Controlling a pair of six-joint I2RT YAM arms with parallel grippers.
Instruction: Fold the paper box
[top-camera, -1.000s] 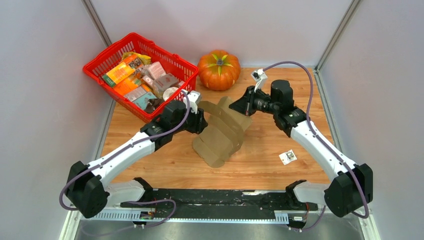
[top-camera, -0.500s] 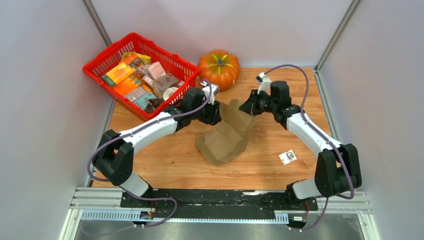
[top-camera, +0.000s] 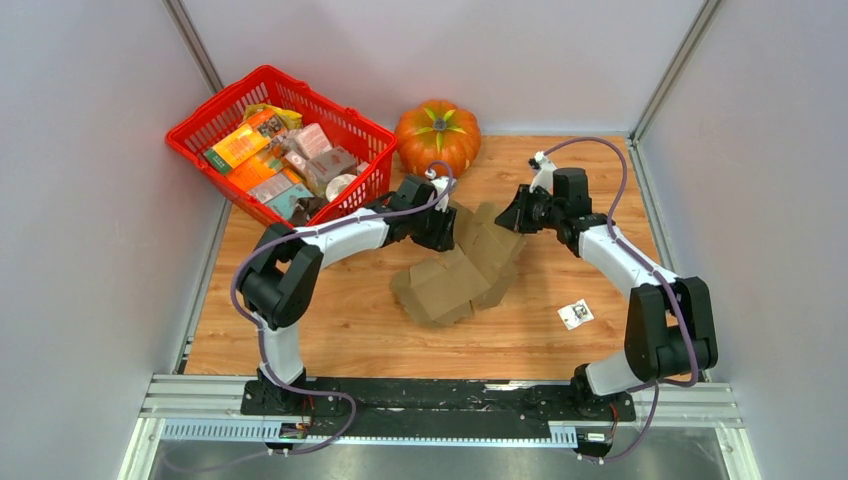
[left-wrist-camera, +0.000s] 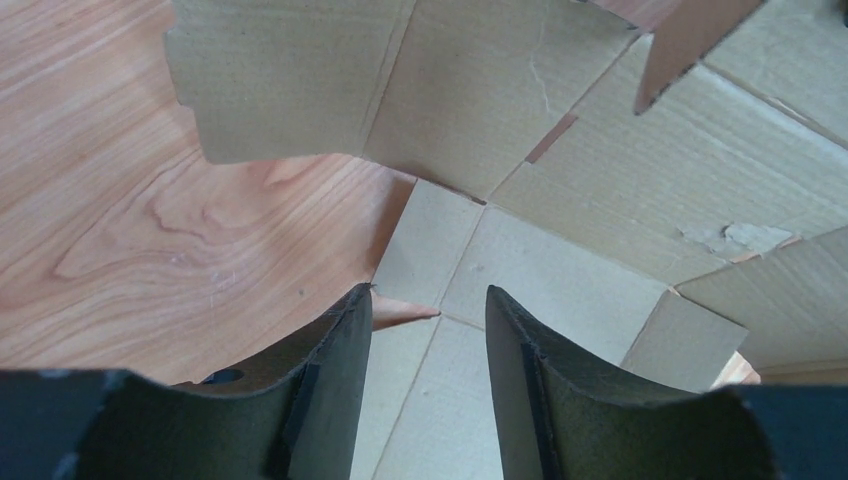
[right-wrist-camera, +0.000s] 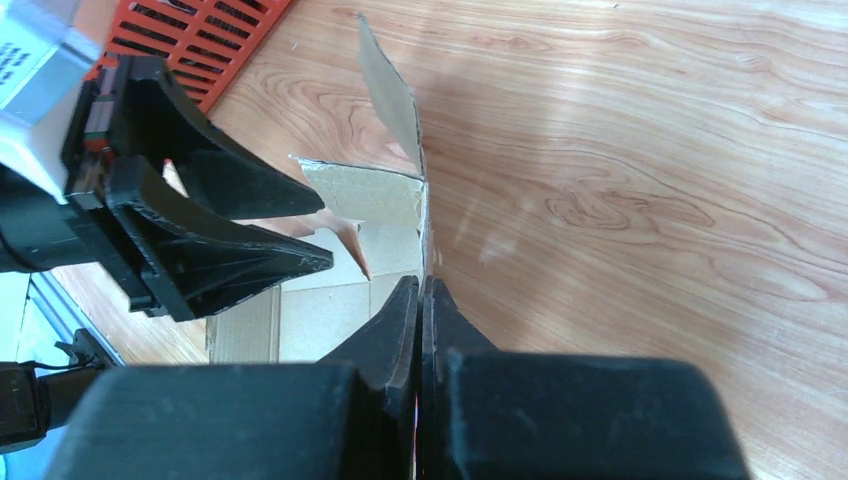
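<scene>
The paper box (top-camera: 462, 268) is a brown die-cut sheet, partly folded, lying mid-table with several flaps raised. My left gripper (top-camera: 449, 228) is at its far left edge. In the left wrist view its jaws (left-wrist-camera: 428, 300) are open and empty, just above a flat panel (left-wrist-camera: 520, 270). My right gripper (top-camera: 511, 217) is at the sheet's far right edge. In the right wrist view it (right-wrist-camera: 420, 287) is shut on the thin edge of an upright flap (right-wrist-camera: 392, 100). The left gripper's fingers (right-wrist-camera: 235, 265) show there, close by.
A red basket (top-camera: 205, 118) full of colourful packages stands at the back left, right behind the left arm. An orange pumpkin (top-camera: 437, 138) sits at the back centre. A small white card (top-camera: 575, 314) lies on the wood at front right.
Both arms have moved lower and a little to the right. The sheet has dropped lower and shifted right, and the left gripper has moved right along its far edge.
</scene>
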